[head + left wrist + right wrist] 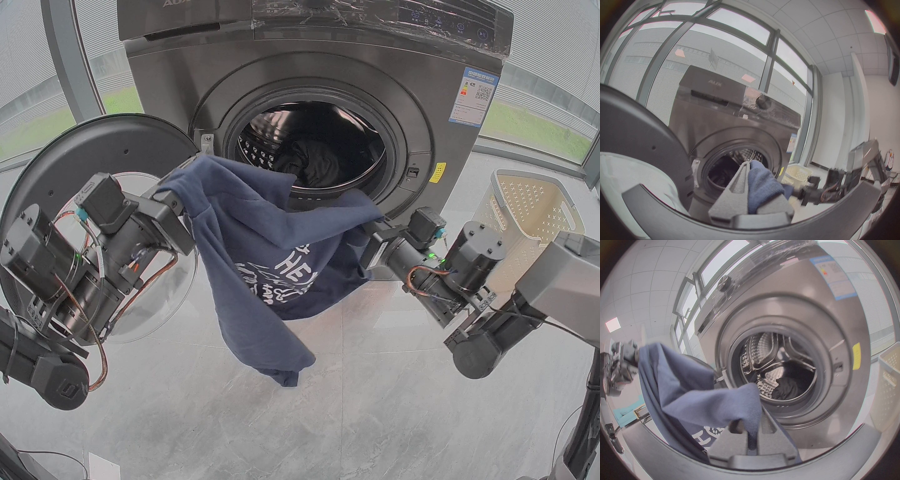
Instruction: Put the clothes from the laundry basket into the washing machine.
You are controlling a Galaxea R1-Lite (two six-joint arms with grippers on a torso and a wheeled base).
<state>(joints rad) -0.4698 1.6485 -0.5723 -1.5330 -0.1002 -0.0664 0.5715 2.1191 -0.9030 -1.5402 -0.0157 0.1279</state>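
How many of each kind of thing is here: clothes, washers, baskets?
Clothes: 2 (blue shirt, dark garment in the drum)
Washer: 1
Basket: 1
Total: 4

At the lower middle of the frame, the left pincer (757,185) is clamped on a fold of the blue garment (764,184). The cloth trails off rightward toward the right arm (837,184). Behind them, at centre, stands the washing machine (731,122). Its open door (637,134) fills the left side, and something dark lies in the drum (723,168). The cream laundry basket (796,174) sits just right of the machine, with windows behind it.
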